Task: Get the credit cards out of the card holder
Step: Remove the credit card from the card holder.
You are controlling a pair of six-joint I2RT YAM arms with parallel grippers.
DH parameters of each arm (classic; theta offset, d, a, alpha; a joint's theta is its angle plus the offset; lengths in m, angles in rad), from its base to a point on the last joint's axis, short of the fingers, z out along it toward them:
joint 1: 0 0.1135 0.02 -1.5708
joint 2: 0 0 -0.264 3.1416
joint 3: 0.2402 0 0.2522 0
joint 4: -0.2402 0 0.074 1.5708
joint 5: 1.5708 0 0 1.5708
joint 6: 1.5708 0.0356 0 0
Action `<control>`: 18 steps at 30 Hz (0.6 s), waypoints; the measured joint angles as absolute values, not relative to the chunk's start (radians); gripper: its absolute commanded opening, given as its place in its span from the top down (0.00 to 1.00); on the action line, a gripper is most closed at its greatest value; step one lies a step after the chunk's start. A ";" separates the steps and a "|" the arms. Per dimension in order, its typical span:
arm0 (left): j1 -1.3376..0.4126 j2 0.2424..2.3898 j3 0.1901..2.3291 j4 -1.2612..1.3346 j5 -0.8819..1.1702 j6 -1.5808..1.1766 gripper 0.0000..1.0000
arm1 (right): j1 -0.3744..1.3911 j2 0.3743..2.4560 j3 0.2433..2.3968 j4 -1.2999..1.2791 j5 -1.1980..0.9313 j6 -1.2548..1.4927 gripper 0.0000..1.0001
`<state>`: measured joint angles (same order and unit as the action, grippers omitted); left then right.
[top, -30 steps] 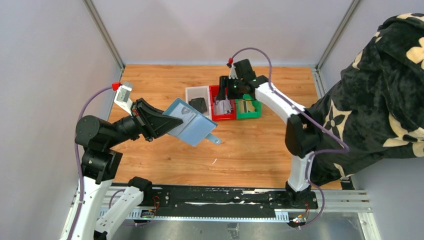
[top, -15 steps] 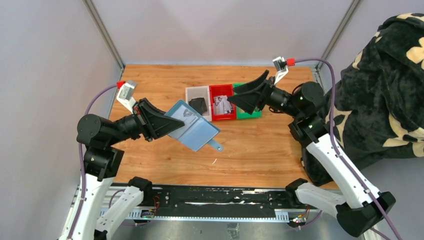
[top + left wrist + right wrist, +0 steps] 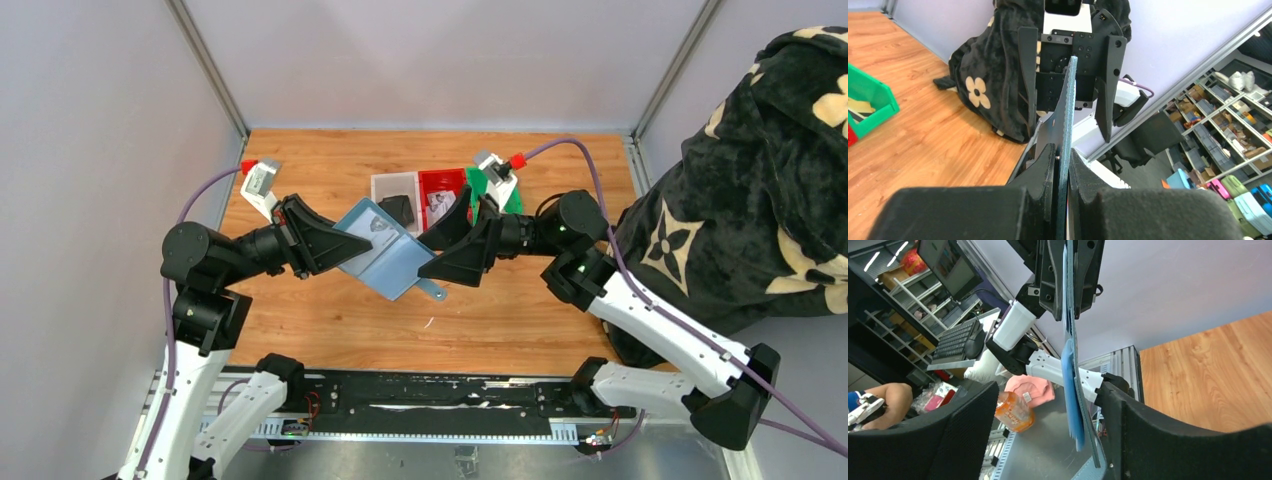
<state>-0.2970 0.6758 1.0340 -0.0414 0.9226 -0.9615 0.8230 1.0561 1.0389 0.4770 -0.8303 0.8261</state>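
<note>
My left gripper [image 3: 345, 245] is shut on the teal-blue card holder [image 3: 395, 262] and holds it open in the air above the table. A pale grey card [image 3: 372, 226] shows in the holder's upper half. My right gripper [image 3: 440, 250] is open, with its jaws on either side of the holder's free right edge. In the left wrist view the holder [image 3: 1068, 110] is edge-on between my shut fingers. In the right wrist view the holder [image 3: 1073, 390] hangs edge-on between the open jaws, nearer the right finger [image 3: 1138, 435]. Pale cards [image 3: 437, 203] lie in the red bin [image 3: 428, 180].
A white bin [image 3: 380, 190] with a black wallet [image 3: 398, 208], the red bin and a green bin [image 3: 512, 200] stand in a row behind the grippers. A dark flowered cloth [image 3: 760, 180] hangs at the right. Grey walls enclose the wooden table [image 3: 330, 310].
My right arm has swung from the bins down and left to the holder, its jaws open around the holder's edge. My left gripper kept the holder, shifting slightly right.
</note>
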 measured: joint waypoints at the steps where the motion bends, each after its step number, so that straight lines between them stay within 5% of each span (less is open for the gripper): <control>1: -0.297 0.676 1.034 -0.042 0.923 -0.960 1.00 | 0.833 1.060 1.040 0.473 -0.830 0.815 0.32; 8: -0.297 0.676 1.034 -0.047 0.925 -0.951 1.00 | 0.915 1.105 1.106 0.341 -0.787 0.689 0.96; 10: -0.297 0.675 1.034 -0.047 0.928 -0.949 1.00 | 0.929 1.106 1.122 0.287 -0.754 0.645 0.98; 15: -0.297 0.670 1.034 -0.046 0.930 -0.928 1.00 | 0.958 1.106 1.157 0.195 -0.668 0.559 0.81; 17: -0.297 0.669 1.034 -0.047 0.934 -0.927 1.00 | 0.973 1.116 1.170 0.185 -0.653 0.541 0.82; 18: -0.297 0.669 1.034 -0.048 0.937 -0.926 1.00 | 0.978 1.121 1.173 0.186 -0.651 0.538 0.90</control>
